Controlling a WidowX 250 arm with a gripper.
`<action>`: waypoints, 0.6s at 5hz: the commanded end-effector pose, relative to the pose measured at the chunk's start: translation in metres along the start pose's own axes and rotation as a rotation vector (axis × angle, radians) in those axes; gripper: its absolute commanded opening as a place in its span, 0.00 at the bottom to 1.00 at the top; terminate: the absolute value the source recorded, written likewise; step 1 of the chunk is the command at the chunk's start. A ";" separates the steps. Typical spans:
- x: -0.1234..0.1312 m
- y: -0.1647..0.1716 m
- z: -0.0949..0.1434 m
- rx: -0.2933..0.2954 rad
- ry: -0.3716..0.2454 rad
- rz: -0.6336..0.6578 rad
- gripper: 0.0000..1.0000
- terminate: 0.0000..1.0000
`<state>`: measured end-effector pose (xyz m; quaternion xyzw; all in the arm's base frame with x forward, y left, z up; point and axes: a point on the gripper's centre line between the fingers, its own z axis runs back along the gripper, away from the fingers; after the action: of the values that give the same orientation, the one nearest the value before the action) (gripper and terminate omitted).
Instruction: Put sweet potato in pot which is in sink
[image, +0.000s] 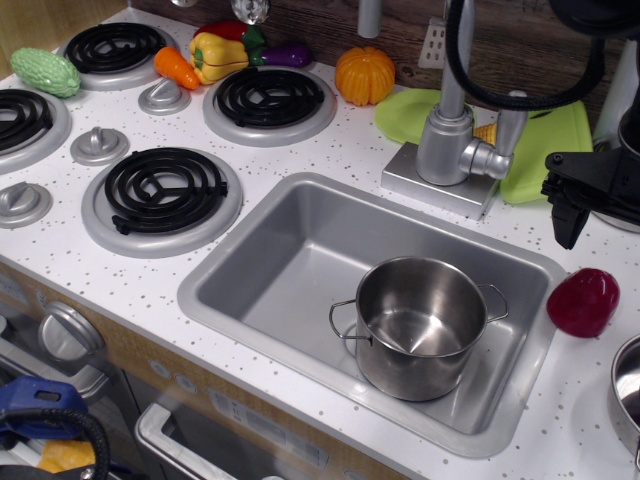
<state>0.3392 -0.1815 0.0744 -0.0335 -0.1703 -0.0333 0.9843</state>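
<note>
Care is going to be needed in the grasp, I judge: the gripper, hanging at the right edge of the frame above and slightly right of the sweet potato, is showing too little for me to tell whether it is apart or together, and it should be closing across the rounded, glossy lump squarely to avoid slipping. The dark red-magenta sweet potato is lying on the bench, beside the sink, where the shiny pot is standing upright in the lower right corner.

Bright, even light (glare inside pot)
</note>
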 end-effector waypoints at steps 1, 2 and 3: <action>0.000 0.000 0.000 0.000 0.000 0.000 1.00 0.00; 0.001 0.002 -0.015 -0.021 -0.019 -0.005 1.00 0.00; 0.000 0.005 -0.027 -0.043 -0.031 -0.007 1.00 0.00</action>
<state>0.3459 -0.1791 0.0306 -0.0540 -0.1726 -0.0415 0.9826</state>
